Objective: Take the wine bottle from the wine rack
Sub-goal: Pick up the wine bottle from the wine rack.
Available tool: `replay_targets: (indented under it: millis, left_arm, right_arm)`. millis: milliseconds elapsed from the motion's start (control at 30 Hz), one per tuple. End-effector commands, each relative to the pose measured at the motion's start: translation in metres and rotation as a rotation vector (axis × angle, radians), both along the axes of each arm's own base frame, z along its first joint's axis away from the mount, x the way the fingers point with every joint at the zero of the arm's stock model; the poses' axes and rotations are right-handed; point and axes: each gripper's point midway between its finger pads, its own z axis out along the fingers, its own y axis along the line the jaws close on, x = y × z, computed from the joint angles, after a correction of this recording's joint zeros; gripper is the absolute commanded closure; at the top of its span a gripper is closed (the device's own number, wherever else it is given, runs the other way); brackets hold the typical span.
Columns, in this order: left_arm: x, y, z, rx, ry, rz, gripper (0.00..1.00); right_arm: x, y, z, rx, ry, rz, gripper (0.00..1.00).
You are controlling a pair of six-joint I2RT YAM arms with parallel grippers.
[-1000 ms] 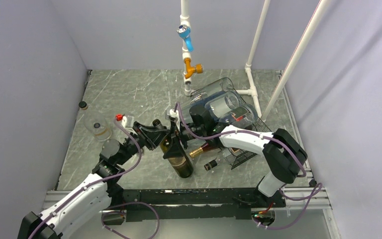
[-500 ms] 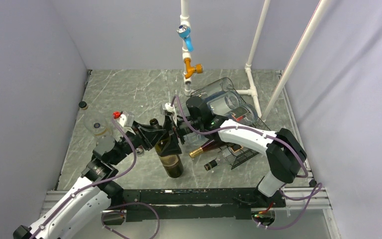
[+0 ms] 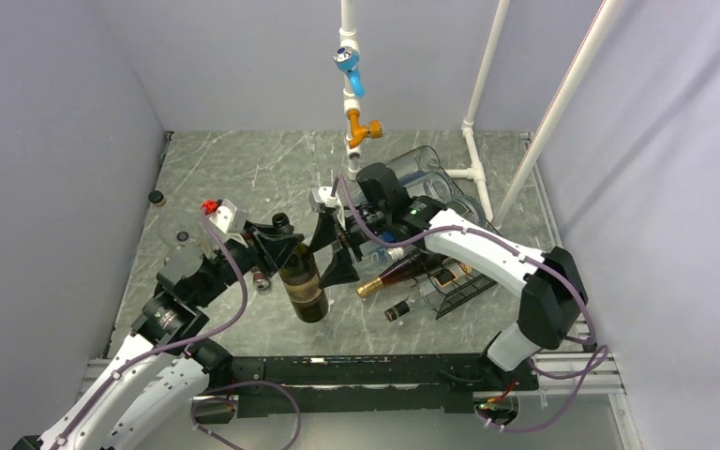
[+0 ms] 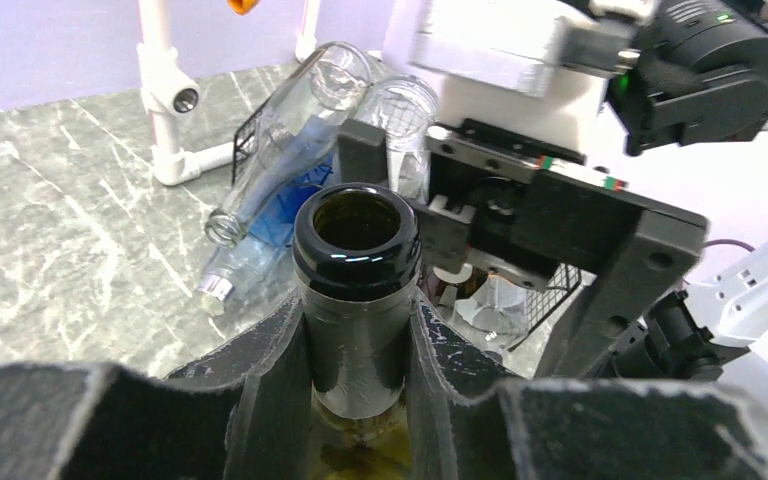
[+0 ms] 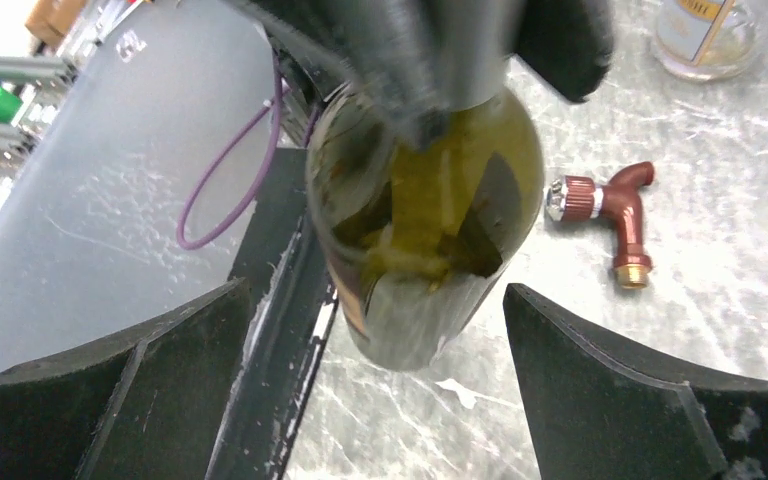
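Fingers of the left gripper (image 4: 355,320): shut tight on the neck of the wine bottle (image 3: 302,281), one on each side, just under its open mouth.
Fingers of the right gripper (image 3: 333,250): spread wide, holding nothing. The bottle is in the gap between them and I see no touch.
Wine bottle: off the wine rack (image 3: 464,286), almost upright, near the middle of the counter (image 3: 244,178), a bit toward the near edge.
Bottle bottom: I cannot tell if it rests on the counter.
Wine rack: by the right edge, with other bottles (image 3: 412,192) lying on it.
Done: the bottle looks to be out of the rack.
Left to do: I think only setting it down and letting go.
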Motion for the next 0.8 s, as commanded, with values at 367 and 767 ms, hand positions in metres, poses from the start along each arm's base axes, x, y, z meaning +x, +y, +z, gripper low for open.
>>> replay_targets:
  millis: [367,767]
  left_arm:
    - [0.041,0.041,0.087,0.099,-0.247,0.295,1.00]
    - [0.099,0.086,0.116,0.180,-0.420,0.544,1.00]
  right_arm:
    - [-0.003,-0.044,0.045,0.068,-0.226,0.072,0.00]
    - [0.012,-0.057,0.042,0.064,-0.258,0.023,0.00]
